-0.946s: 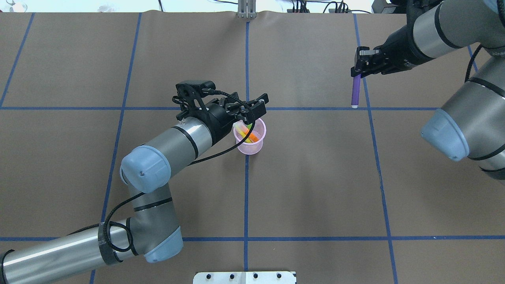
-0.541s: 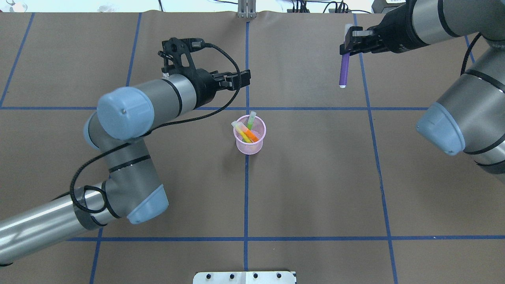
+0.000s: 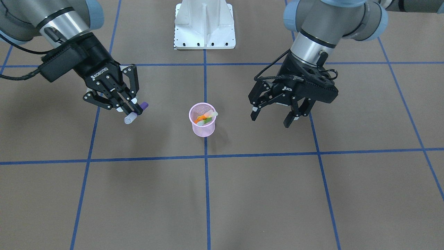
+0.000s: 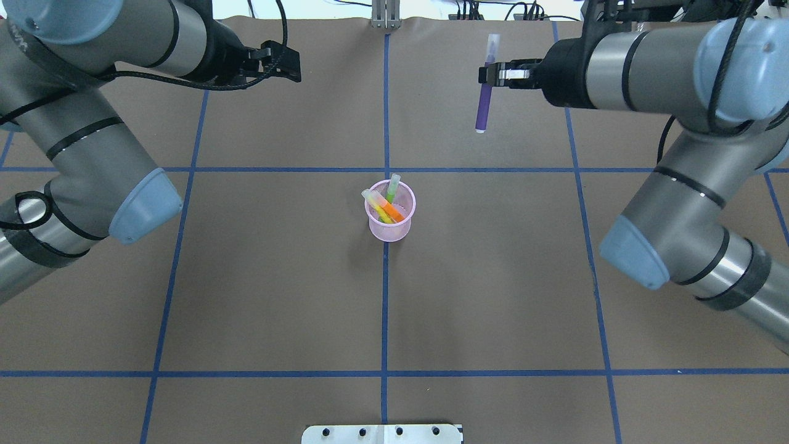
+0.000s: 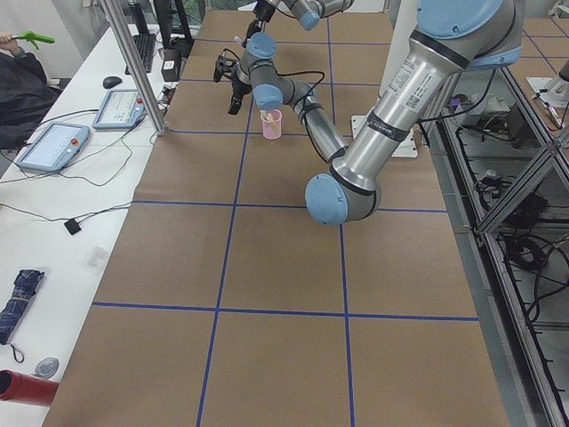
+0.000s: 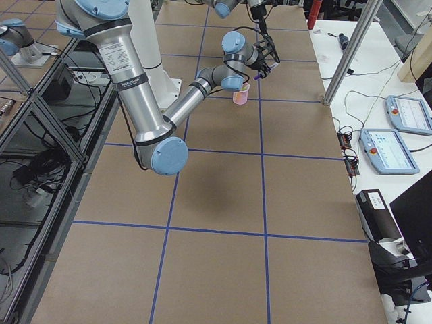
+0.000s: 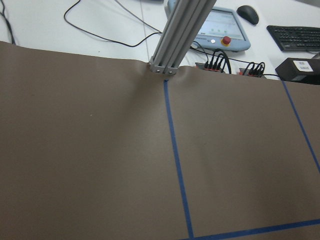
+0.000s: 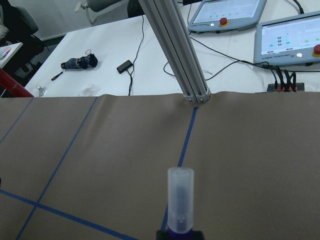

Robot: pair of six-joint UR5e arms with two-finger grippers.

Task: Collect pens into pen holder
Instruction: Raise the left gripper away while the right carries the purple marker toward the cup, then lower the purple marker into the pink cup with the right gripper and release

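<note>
On the table (image 4: 493, 296): brown cover ruled with blue grid lines; all the work sits in its far half.
Left arm (image 4: 92, 142): has swung back from over the cup to the far left.
Right arm (image 4: 678, 179): has swept in from the far right and now reaches toward the centre line.
Left gripper (image 3: 272, 119): fingers spread, nothing between them (its delivery looks finished); well apart from the cup.
Right gripper (image 4: 493, 74): pinching the purple pen, in the air, far of the cup and to its right.
Pen holder (image 4: 390, 231): pink mesh cup, upright on the centre line, in the same place as before.
Purple pen (image 4: 483, 105): gripped across its body, clear cap toward the far side, off the table; its exact tilt is hard to judge.
Orange pen (image 4: 395, 214): inside the cup, leaning, cap over the left rim.
Green pen (image 4: 392, 190): inside the cup, cap poking over the far rim, freed now that the left gripper has gone.
Task standing: three of four pens collected; the way to the cup is open, so the last pen probably needs carrying over the rim, turning end-down and releasing.
</note>
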